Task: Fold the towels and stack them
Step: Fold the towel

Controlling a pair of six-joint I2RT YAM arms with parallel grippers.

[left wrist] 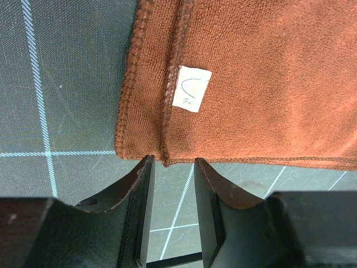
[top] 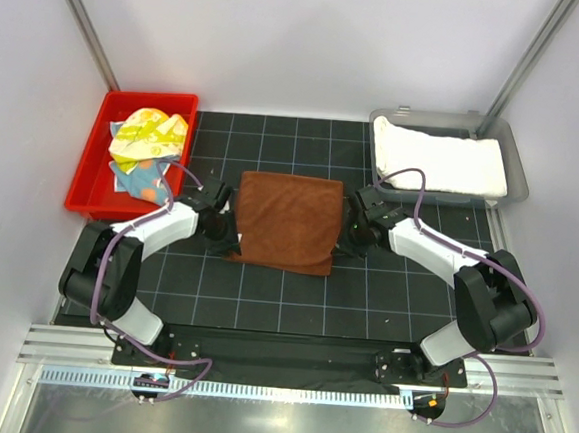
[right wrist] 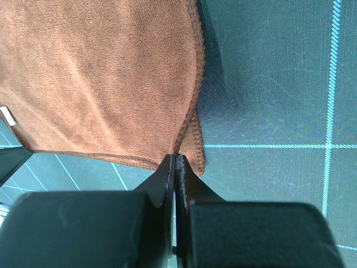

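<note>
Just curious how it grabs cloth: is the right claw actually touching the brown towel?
Touching. In the right wrist view the right gripper is shut, pinching the brown towel at its edge.

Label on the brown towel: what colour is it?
White with faint print; the label shows best in the left wrist view.

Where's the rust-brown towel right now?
Top view: the rust-brown towel lies on the black mat between the left gripper and right gripper, red bin far-left, grey tray far-right.
</note>
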